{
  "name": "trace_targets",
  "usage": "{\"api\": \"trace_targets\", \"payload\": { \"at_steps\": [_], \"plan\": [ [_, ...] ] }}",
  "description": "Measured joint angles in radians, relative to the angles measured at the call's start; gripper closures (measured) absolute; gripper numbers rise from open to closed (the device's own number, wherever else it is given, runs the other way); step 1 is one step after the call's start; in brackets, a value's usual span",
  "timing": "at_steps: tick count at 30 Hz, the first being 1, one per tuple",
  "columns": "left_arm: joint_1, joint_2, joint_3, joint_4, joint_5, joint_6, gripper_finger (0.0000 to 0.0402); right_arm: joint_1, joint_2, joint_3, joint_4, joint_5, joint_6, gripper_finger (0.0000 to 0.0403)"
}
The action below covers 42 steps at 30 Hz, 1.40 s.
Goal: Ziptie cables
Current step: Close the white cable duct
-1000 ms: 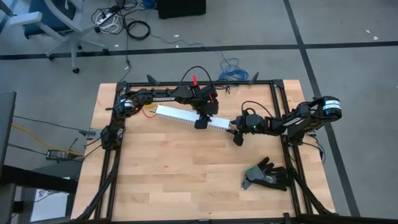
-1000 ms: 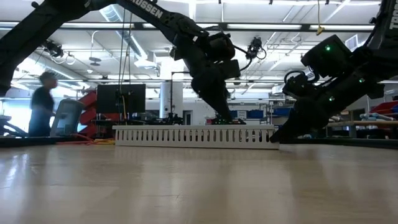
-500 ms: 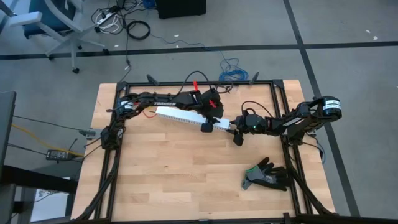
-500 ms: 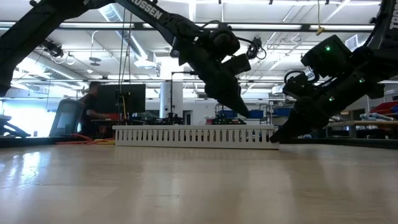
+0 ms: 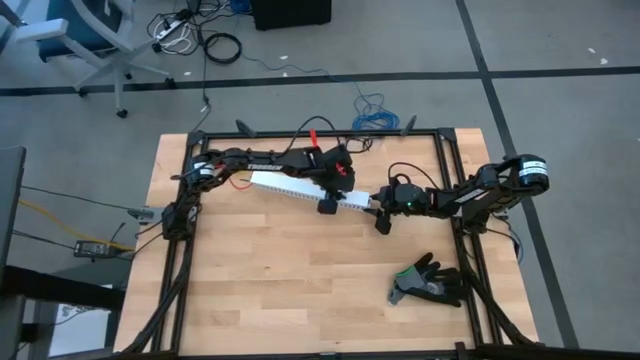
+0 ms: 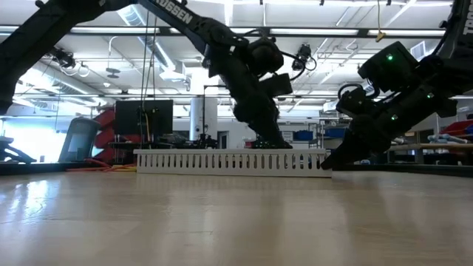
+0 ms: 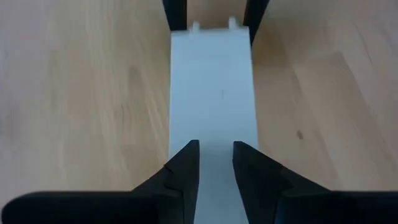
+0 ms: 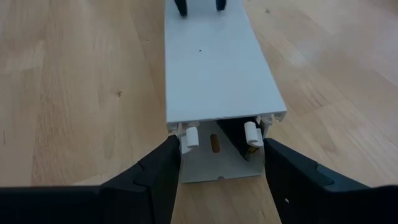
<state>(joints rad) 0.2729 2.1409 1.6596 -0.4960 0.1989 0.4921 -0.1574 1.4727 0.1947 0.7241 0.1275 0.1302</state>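
Observation:
A long white slotted duct (image 5: 290, 186) with a flat cover lies slantwise on the far half of the table. My left gripper (image 7: 216, 163) points steeply down over the cover (image 7: 212, 93), right of the duct's middle (image 6: 277, 144), its fingers a narrow gap apart with nothing between them. My right gripper (image 8: 221, 162) is at the duct's right end (image 5: 370, 203), closed on it. The red and yellow cables show at the duct's left end; the ziptie shows in no view. My left gripper's fingertips (image 7: 186, 163) stand at the cover's top face, coming slanting from above; I cannot tell whether they touch it. My right gripper pinches the duct's open right end (image 8: 219, 167) between its two fingers, one on each side wall. The fingers come slanting down from the table's right and lie along the duct. The duct rests flat on the table.
A black glove (image 5: 430, 282) lies near the table's right front. A black frame rail (image 5: 300, 133) runs round the table's edges. Bare wood stretches across the near half (image 5: 290, 280). Beyond the far edge a blue wire coil (image 5: 372, 115) lies on the floor.
My left gripper swung a little along the duct toward the right end, then came back and sank to the cover's top. The duct and my right gripper have kept still.

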Motion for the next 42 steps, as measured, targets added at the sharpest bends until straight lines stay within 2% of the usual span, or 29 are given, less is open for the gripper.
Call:
{"api": "trace_targets", "payload": {
  "at_steps": [3,7,13,19,27,34,39,42],
  "plan": [
    [-0.006,0.025,-0.014,0.139,0.020,-0.005,0.0299,0.000,0.000,0.000,0.005,0.000,0.002,0.0199],
    [-0.015,0.033,-0.004,0.189,0.048,-0.024,0.0305,0.000,0.000,0.000,0.008,0.000,0.003,0.0199],
    [-0.013,-0.013,0.044,0.059,0.029,-0.028,0.0307,0.000,0.000,0.000,0.004,-0.001,0.003,0.0199],
    [-0.003,-0.026,0.041,-0.124,-0.048,-0.025,0.0307,0.000,0.000,0.000,0.000,0.000,0.000,0.0199],
    [-0.018,0.049,0.026,0.091,-0.012,-0.029,0.0308,0.000,-0.001,-0.001,0.003,0.004,0.005,0.0199],
    [-0.019,0.011,0.046,0.044,-0.016,-0.030,0.0308,0.000,0.000,0.000,0.005,0.000,0.008,0.0199],
    [-0.019,-0.020,0.049,-0.083,-0.128,-0.032,0.0308,0.000,0.000,0.000,0.000,0.000,0.007,0.0199],
    [-0.018,-0.014,0.038,-0.111,-0.133,-0.050,0.0308,0.000,0.000,0.000,0.001,0.000,0.007,0.0199]
  ]
}}
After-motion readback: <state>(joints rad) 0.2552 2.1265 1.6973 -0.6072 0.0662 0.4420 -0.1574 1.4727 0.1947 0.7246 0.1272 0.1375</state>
